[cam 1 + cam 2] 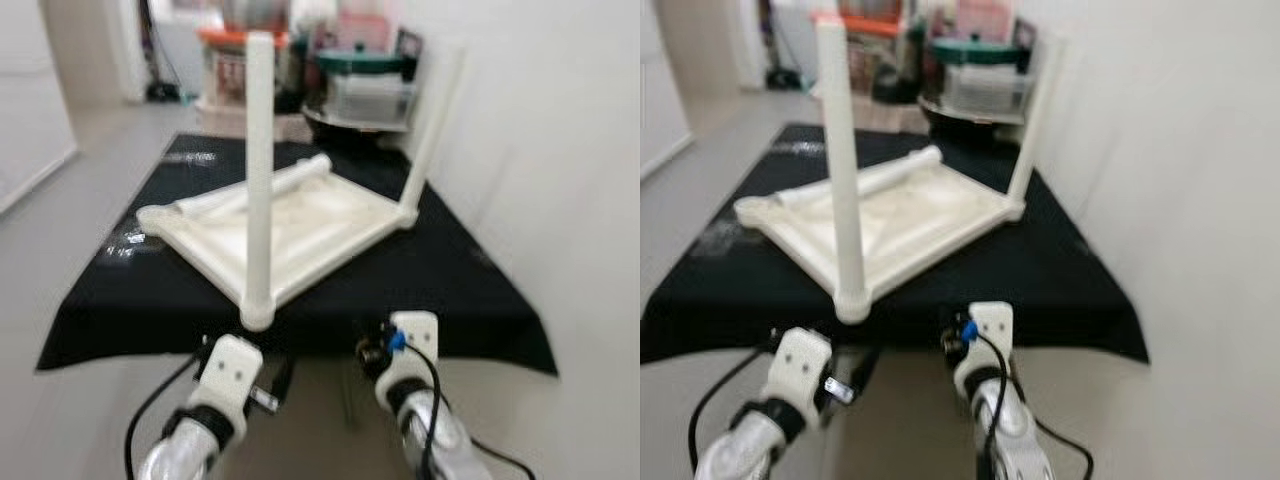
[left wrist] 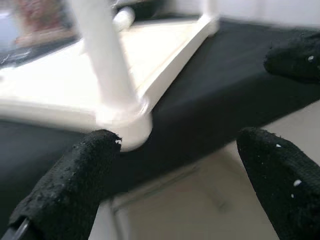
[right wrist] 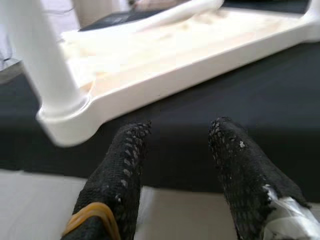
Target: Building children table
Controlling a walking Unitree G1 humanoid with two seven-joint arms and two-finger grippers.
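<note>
A white children's table top (image 1: 300,225) lies upside down on a black cloth (image 1: 455,285). One white leg (image 1: 259,170) stands upright in the near corner, and a second leg (image 1: 433,125) stands at the far right corner. A loose leg (image 1: 262,189) lies across the top. My left gripper (image 2: 175,165) is open just in front of the near corner socket (image 2: 127,125), holding nothing. My right gripper (image 3: 177,150) hovers at the cloth's front edge to the right of that corner, open and empty. Both wrists (image 1: 228,375) (image 1: 414,340) sit low below the cloth's front edge.
A white wall (image 1: 560,150) runs close along the right side. Behind the cloth stand shelves with a green-lidded container (image 1: 365,75) and an orange-lidded bin (image 1: 235,55). Open floor (image 1: 70,190) lies to the left.
</note>
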